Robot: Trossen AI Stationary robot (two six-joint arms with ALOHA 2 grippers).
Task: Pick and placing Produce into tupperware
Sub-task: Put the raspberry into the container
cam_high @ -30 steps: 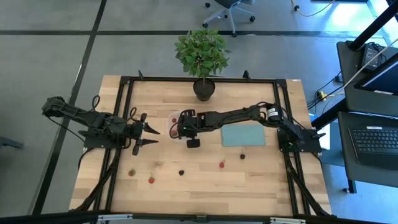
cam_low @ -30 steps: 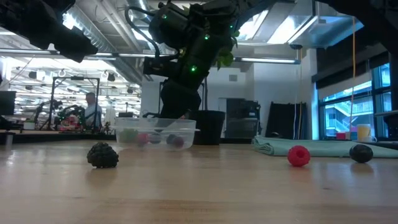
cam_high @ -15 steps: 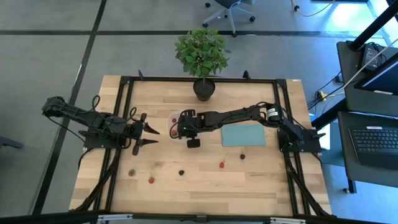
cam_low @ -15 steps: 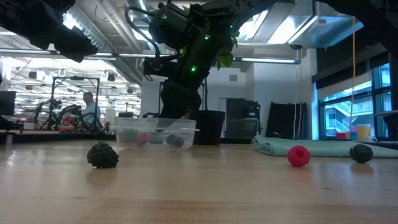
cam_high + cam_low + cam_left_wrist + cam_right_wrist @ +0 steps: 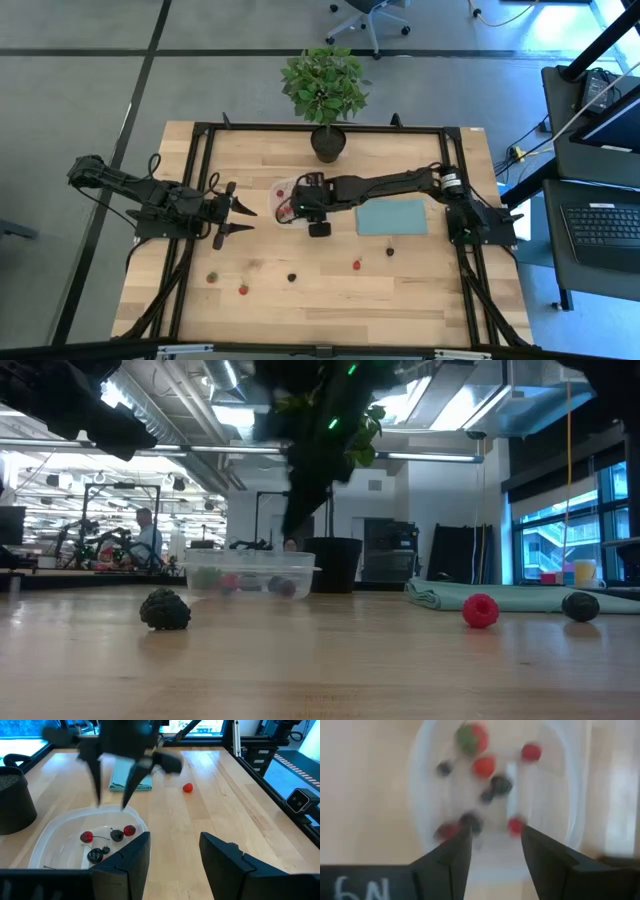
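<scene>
The tupperware [image 5: 282, 188] is a clear shallow container at the table's middle, also in the low view [image 5: 250, 573] and the left wrist view [image 5: 60, 835]. Several red and dark berries lie in it [image 5: 485, 767]. My right gripper [image 5: 112, 795] hangs open above the tupperware, fingers pointing steeply down, nothing between them [image 5: 492, 850]. My left gripper [image 5: 172, 855] stands open to the tupperware's left [image 5: 238, 216], touching nothing. Loose produce lies on the near half of the table: a blackberry [image 5: 165, 609], a red berry [image 5: 480, 610] and a dark berry [image 5: 581, 605].
A teal sheet [image 5: 392, 216] lies to the right of the tupperware. A potted plant [image 5: 325, 95] stands at the far edge. More loose berries [image 5: 242, 289] lie near the front left. Black frame rails [image 5: 190, 200] run along the table's sides.
My right gripper has risen out of the tupperware and shifted a little toward the table's right edge. The tupperware has stayed in place.
</scene>
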